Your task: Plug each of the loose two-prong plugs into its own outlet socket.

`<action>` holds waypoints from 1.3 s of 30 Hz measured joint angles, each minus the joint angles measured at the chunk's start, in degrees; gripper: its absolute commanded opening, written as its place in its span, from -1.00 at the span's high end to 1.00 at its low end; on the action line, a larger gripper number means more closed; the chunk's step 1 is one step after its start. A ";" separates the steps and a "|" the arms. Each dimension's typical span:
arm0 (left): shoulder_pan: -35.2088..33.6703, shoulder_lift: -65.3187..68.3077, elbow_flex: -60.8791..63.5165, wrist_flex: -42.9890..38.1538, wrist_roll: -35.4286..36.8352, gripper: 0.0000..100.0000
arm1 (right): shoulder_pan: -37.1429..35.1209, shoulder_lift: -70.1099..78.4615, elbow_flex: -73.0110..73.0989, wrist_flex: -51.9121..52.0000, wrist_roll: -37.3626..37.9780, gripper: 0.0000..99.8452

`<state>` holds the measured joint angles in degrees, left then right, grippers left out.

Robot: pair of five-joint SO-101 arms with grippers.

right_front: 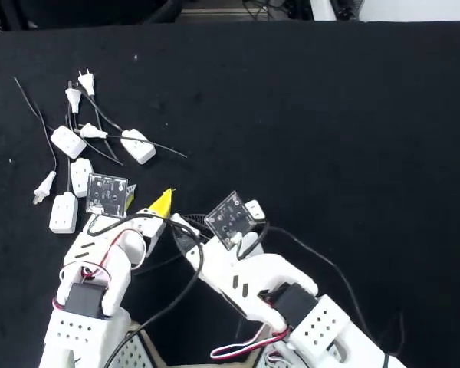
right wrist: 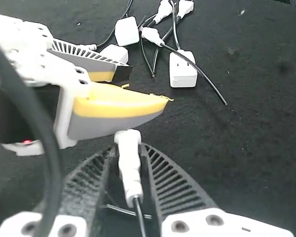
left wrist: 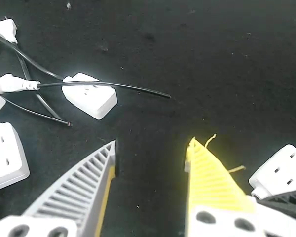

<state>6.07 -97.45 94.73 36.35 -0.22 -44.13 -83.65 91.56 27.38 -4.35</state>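
White plugs and sockets (black cords trailing) lie clustered; one plug is gripped.

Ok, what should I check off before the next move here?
1. Right gripper holds a plug: ok.
2. Direction of the prongs: cannot tell, hidden.
3. Left gripper open, empty: ok.
4. Socket clear: not ok, a cord crosses it.
5. Gap between grippers: cannot tell; the yellow finger is right by the plug.
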 measured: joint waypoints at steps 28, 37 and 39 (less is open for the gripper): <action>-3.34 0.53 -3.60 9.76 -0.26 0.53 | 24.35 18.90 -16.44 12.22 2.64 0.98; -3.34 17.23 -11.34 9.05 -1.93 0.53 | 33.05 46.51 -31.47 14.51 2.29 0.98; -3.34 24.18 -13.80 7.74 -1.93 0.53 | 33.58 50.46 -34.55 16.97 2.29 0.98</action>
<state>2.73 -73.27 80.92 44.09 -2.15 -10.55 -33.19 57.01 44.35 -2.07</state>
